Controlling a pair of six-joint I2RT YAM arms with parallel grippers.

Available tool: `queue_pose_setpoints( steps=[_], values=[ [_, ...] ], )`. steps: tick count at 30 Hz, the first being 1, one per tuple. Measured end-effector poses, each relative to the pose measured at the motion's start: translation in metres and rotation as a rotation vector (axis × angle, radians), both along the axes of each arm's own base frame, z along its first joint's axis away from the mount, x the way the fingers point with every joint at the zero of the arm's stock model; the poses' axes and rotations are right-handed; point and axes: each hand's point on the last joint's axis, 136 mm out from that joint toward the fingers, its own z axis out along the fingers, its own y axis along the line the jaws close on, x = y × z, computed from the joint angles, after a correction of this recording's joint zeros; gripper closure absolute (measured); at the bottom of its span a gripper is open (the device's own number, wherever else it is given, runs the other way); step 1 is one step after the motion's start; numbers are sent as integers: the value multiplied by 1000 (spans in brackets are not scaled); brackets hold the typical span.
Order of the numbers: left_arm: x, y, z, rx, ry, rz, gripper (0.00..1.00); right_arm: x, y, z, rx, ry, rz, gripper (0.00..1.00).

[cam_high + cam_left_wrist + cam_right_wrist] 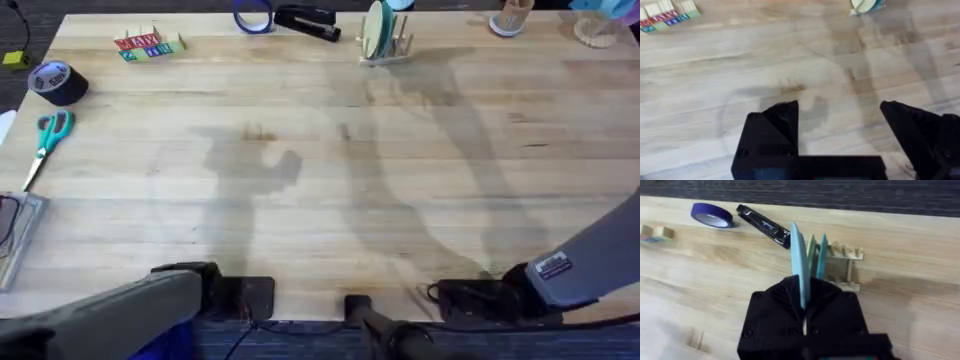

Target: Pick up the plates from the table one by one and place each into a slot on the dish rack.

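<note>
My right gripper [802, 282] is shut on a light blue plate [798, 255], which stands on edge and sticks out past the fingertips. In the overhead view that gripper [452, 293] is out of sight; it is well above the table, near the dish rack [388, 48]. The rack [846, 266] stands at the back of the table with a pale cream plate [378, 30] upright in its slots. Beside the pale plate [812, 250] a teal edge [822, 255] also stands in the rack. My left gripper [840, 107] is open over bare wood, near the front edge [250, 293].
A black stapler [308, 20] and a blue tape ring [253, 16] lie left of the rack. Coloured blocks [148, 45], a dark tape roll [56, 82] and green-handled scissors [45, 140] sit along the left side. Small items stand at the back right corner [512, 20].
</note>
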Motion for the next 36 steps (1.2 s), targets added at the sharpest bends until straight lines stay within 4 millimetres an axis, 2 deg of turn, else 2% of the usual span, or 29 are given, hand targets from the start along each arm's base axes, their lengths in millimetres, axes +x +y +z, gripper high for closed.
queue_pose_setpoints(
  steps=[5,8,18,26,32,36],
  values=[
    [-6,-2,-33,7,76,-18,6,2,-10,-2,-42,-2,-41,970],
    [-10,-2,-42,8,101,-21,6,4,-16,-3,-73,-8,-68,970],
    [-13,-3,-43,8,105,-22,5,9,-37,-3,-166,-29,-150,969],
    [-13,-3,-43,8,105,-22,5,10,-42,-3,-191,-34,-168,969],
    [-13,-3,-43,8,105,-22,5,6,-37,-5,-203,-21,-185,969],
    [-13,-3,-43,7,105,-22,6,2,-21,-3,-256,-44,-215,969]
  ],
)
